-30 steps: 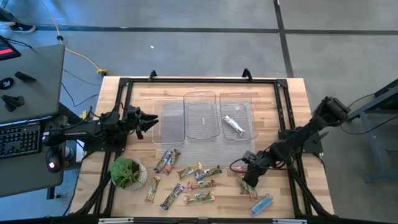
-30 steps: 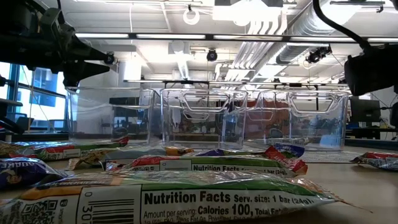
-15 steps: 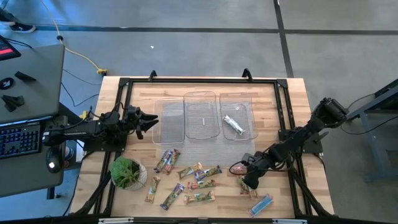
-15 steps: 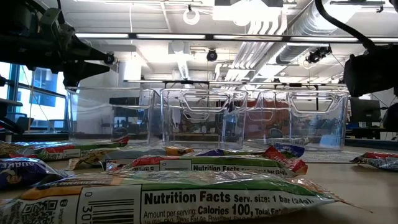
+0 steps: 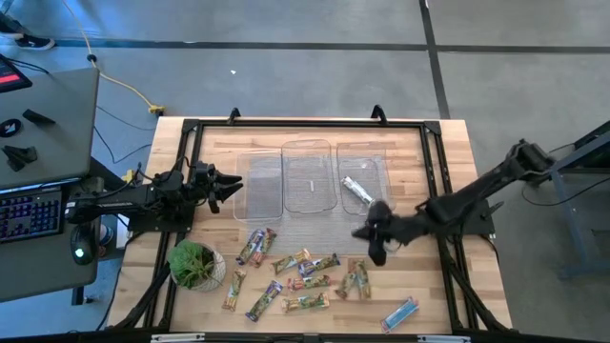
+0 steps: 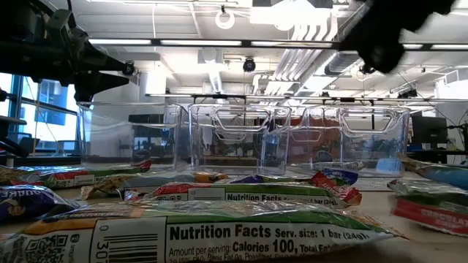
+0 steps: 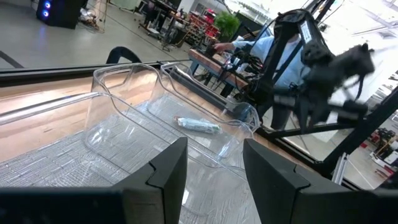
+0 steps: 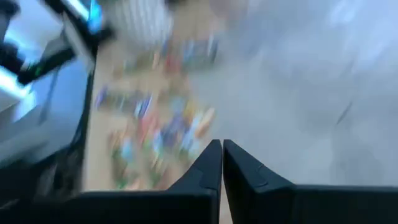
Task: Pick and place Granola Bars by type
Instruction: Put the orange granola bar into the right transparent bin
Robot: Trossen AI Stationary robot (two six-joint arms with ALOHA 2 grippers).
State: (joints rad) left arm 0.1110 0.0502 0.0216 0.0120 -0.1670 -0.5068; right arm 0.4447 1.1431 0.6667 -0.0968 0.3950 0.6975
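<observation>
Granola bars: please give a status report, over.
Right tool shut, empty, above the table. Left tool open, waiting beside the trays. One bar in the right tray, the others loose in front. Nothing blocking.

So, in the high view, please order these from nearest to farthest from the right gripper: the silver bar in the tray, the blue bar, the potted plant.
1. Silver bar, in the right-hand tray just behind the right gripper.
2. Blue bar, at the front edge.
3. Potted plant, far across on the left side.
</observation>
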